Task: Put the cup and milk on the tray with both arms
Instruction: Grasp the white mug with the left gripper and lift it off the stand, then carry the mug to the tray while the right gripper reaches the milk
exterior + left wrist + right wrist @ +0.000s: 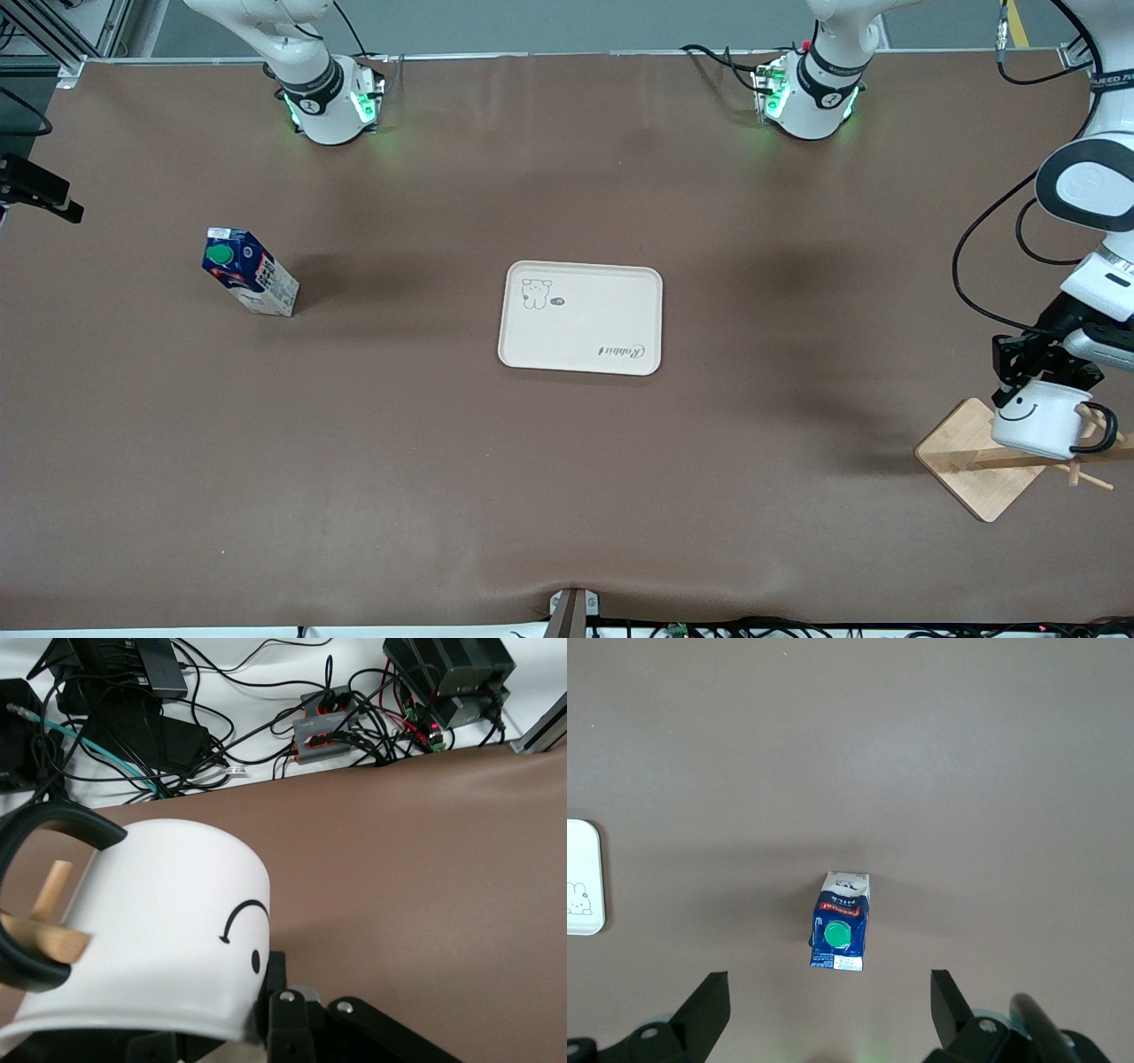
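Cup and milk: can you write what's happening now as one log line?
left gripper: shut on cup at wooden rack | right gripper: open over milk | tray: bare

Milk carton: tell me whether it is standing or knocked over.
Standing. The milk carton rests on its base on the table, green cap on top; the right wrist view looks straight down onto that cap.

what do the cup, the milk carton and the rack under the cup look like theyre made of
Cup: looks like glazed ceramic or enamel; smooth white wall with a printed black face, which one is unclear.
Milk carton: coated paperboard, going by the folded gable top and printed sides; the green cap looks plastic.
Rack: light unpainted wood, possibly bamboo, with visible grain and dowel pegs.
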